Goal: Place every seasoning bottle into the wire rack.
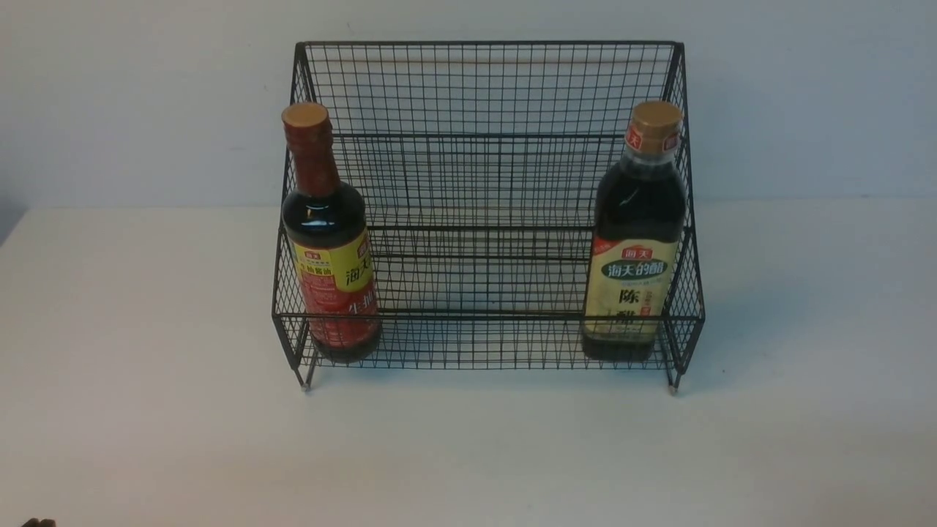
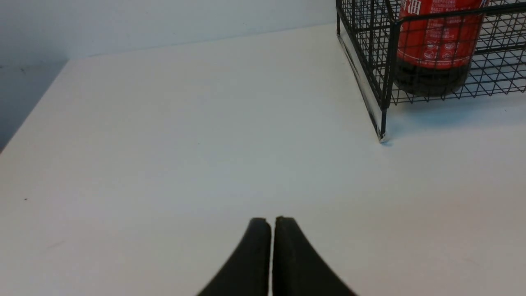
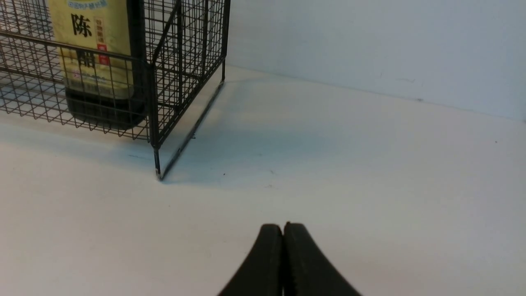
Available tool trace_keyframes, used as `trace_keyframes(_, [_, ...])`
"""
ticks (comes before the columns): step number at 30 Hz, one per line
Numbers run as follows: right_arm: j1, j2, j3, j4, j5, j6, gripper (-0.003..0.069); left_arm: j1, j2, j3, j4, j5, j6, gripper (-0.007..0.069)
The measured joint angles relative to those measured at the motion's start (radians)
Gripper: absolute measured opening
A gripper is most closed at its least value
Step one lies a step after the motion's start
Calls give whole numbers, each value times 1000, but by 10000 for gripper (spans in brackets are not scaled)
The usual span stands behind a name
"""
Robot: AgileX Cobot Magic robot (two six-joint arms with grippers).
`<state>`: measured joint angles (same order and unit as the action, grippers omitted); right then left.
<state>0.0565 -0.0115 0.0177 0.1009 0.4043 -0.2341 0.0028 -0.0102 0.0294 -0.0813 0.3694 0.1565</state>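
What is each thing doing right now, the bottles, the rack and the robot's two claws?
Red-label bottle: upright, capped, in the rack's front tier at its left end.
Cream-label bottle: upright, capped, in the front tier at the right end.
Rack: standing on the table, upper tiers bare.
Left gripper: shut, holding nothing, apart from the rack.
Right gripper: shut, holding nothing, apart from the rack.

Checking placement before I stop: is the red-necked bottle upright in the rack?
Upright: the red-necked bottle stands cap-up on the wire rack bottom tier.
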Motion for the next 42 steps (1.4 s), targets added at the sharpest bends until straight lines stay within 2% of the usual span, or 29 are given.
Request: trace_keyframes(42, [0,0,0,0,0,24,-15,0,0,0,0,1,0,-4])
